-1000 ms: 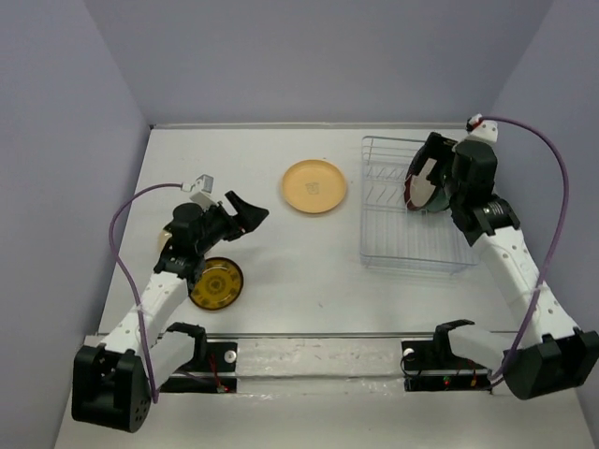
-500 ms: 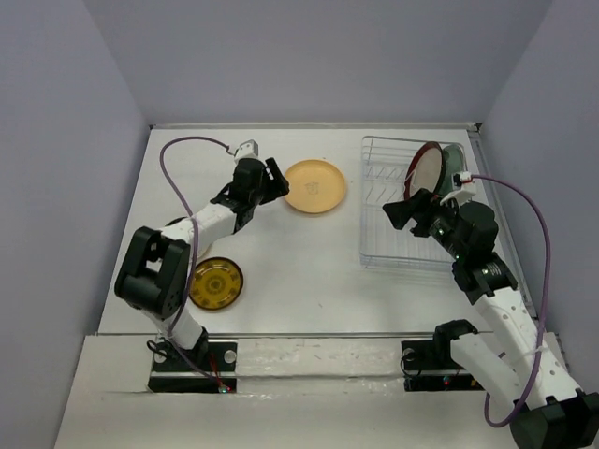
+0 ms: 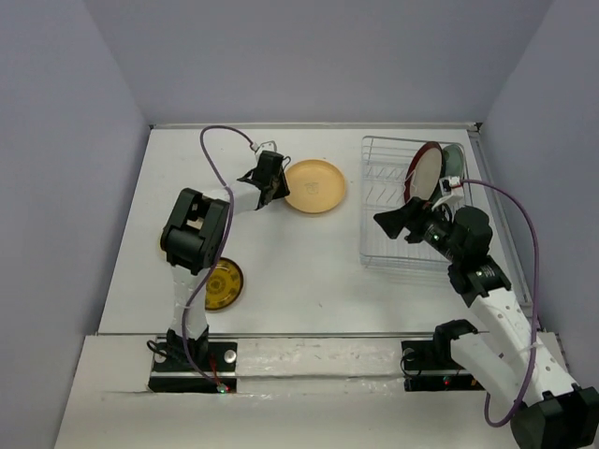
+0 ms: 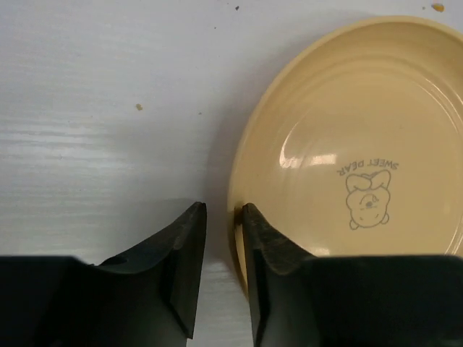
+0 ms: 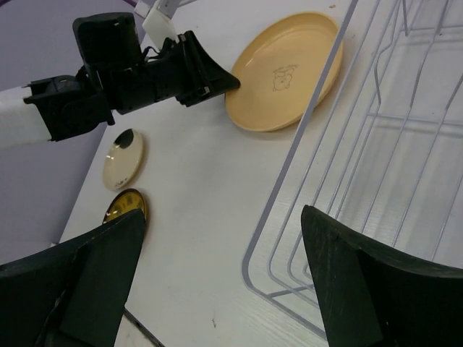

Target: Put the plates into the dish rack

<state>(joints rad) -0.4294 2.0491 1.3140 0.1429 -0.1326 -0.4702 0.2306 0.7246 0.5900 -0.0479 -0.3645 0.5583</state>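
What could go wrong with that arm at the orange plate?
The left gripper, only narrowly open, sits at the rim of the peach-orange plate, which lies flat on the table; it might shove the plate rather than grip it. A shoved plate could slide toward the dish rack close by.

Two arms of matching build: the left arm [image 3: 192,229] and the right arm [image 3: 491,304] both run white link shells between chunky black joint housings. A purple left cable [image 3: 225,129] ends in a small white plug [image 3: 271,145], and there's a purple right cable [image 3: 532,236] too. Black base mounts [image 3: 192,360] sit on the near rail. Up close, the left gripper [image 4: 223,217] has matte black fingers [image 4: 177,275], wedge-shaped with bevelled inner faces. The right gripper [image 5: 223,213] carries the same black wedges.
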